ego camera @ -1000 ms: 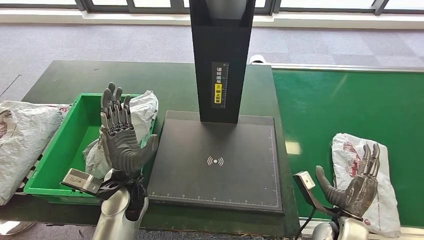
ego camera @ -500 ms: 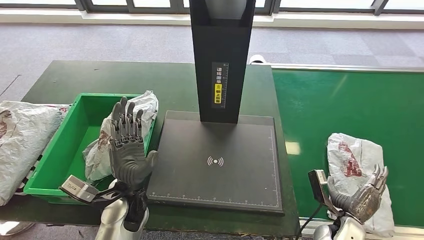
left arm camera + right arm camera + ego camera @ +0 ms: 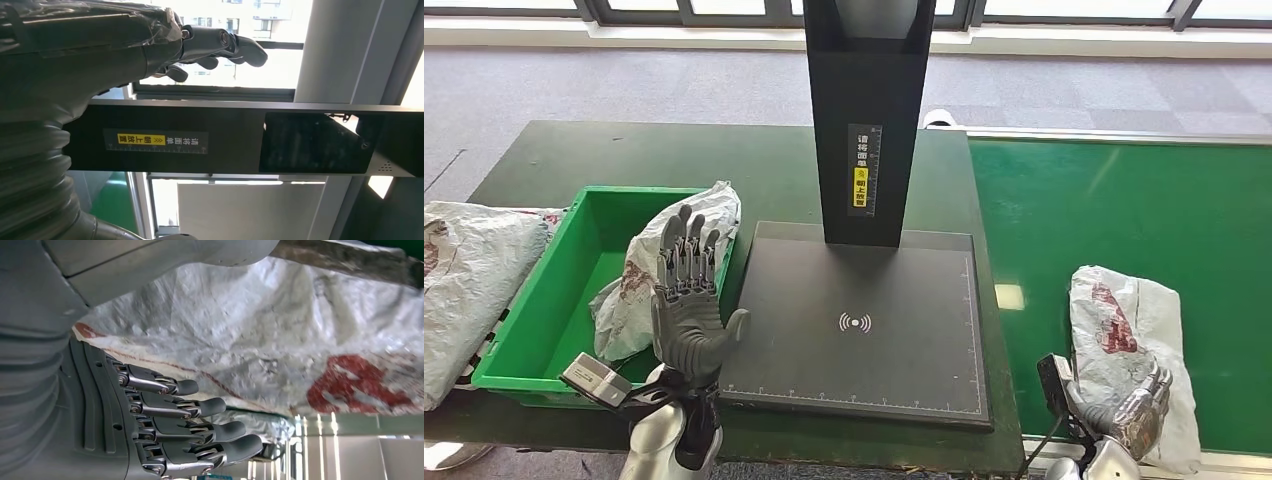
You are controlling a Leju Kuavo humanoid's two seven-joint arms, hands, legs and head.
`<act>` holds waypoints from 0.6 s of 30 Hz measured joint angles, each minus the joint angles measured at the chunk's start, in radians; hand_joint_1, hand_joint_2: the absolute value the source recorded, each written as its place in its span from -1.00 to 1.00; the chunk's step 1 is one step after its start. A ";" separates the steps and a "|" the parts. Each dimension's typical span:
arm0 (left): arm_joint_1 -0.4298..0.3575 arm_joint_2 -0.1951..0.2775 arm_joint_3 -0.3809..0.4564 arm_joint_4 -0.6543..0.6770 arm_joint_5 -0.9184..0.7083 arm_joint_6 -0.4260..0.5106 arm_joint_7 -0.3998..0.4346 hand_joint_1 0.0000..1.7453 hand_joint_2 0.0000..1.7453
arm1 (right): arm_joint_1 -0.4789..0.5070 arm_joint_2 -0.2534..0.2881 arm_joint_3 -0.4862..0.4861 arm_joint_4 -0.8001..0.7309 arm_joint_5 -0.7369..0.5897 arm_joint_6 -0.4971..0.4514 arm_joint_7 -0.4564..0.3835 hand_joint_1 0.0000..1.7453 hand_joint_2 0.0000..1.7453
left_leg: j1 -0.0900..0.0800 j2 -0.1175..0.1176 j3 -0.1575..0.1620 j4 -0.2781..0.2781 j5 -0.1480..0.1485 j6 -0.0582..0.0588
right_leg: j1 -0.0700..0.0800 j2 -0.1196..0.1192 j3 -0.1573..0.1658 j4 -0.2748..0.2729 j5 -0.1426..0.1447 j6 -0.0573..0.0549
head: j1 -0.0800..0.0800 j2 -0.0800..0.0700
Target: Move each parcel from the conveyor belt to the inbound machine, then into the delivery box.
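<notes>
Parcel [image 3: 1129, 350], white crinkled plastic bag with red print, lying flat on the green conveyor belt [image 3: 1114, 210] at its near edge, well apart from the inbound machine. Right hand [image 3: 1136, 415], low at the parcel's near end, fingers apart and lightly curled, holding nothing; the right wrist view puts its fingertips [image 3: 235, 430] just beside the bag's underside fold, though contact cannot be confirmed. Left hand [image 3: 689, 300], raised upright with fingers spread, holding nothing, standing between the green delivery box [image 3: 544, 300] and the machine's scanning plate [image 3: 864, 320]. Second parcel [image 3: 639, 290], same wrapping, already resting in the box against its right wall. Black column [image 3: 864, 120] with yellow label rises from the plate's far side. Step in hand, judged: taking hold of the belt parcel with the right hand. Handling note: the bag looks limp and slippery, so a grip should gather a good fold of the near end rather than pinch a thin edge, with fingers worked beneath before closing. Lift ought to clear the belt's edge rail and carry the bag flat onto the plate's centre mark, avoiding the column. Risk: contents sagging and sliding out of a shallow hold.
</notes>
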 joint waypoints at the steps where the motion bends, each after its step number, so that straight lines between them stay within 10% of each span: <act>1: 0.002 0.000 0.000 0.000 -0.001 0.000 0.000 -1.00 1.00 | -0.001 -0.002 0.000 0.009 0.003 0.012 0.012 -1.00 1.00 | 0.000 0.000 0.000 0.000 0.000 0.000 | 0.000 0.000 0.000 0.000 0.000 0.000 | 0.000 0.000; 5: 0.009 0.000 0.000 -0.001 -0.003 0.002 0.000 -1.00 1.00 | -0.005 -0.008 0.000 0.034 0.008 0.041 0.041 -1.00 1.00 | 0.000 0.000 0.000 0.000 0.000 0.000 | 0.000 0.000 0.000 0.000 0.000 0.000 | 0.000 0.000; 7: 0.011 0.000 0.000 -0.001 -0.003 0.003 0.000 -1.00 1.00 | -0.009 -0.010 0.000 0.043 0.010 0.052 0.050 -0.61 1.00 | 0.000 0.000 0.000 0.000 0.000 0.000 | 0.000 0.000 0.000 0.000 0.000 0.000 | 0.000 0.000; 11: 0.013 0.001 0.000 -0.001 -0.004 0.006 0.000 -1.00 1.00 | -0.017 -0.011 0.002 0.057 0.018 0.085 0.067 1.00 1.00 | 0.000 0.000 0.000 0.000 0.000 0.000 | 0.000 0.000 0.001 0.000 0.000 0.000 | 0.000 0.000; 18: 0.019 0.001 0.001 -0.001 -0.010 0.008 0.000 -1.00 1.00 | -0.029 -0.012 0.007 0.075 0.023 0.106 0.079 1.00 1.00 | 0.000 0.000 0.001 0.000 0.001 0.002 | 0.000 -0.001 0.002 0.000 0.001 0.002 | 0.000 0.000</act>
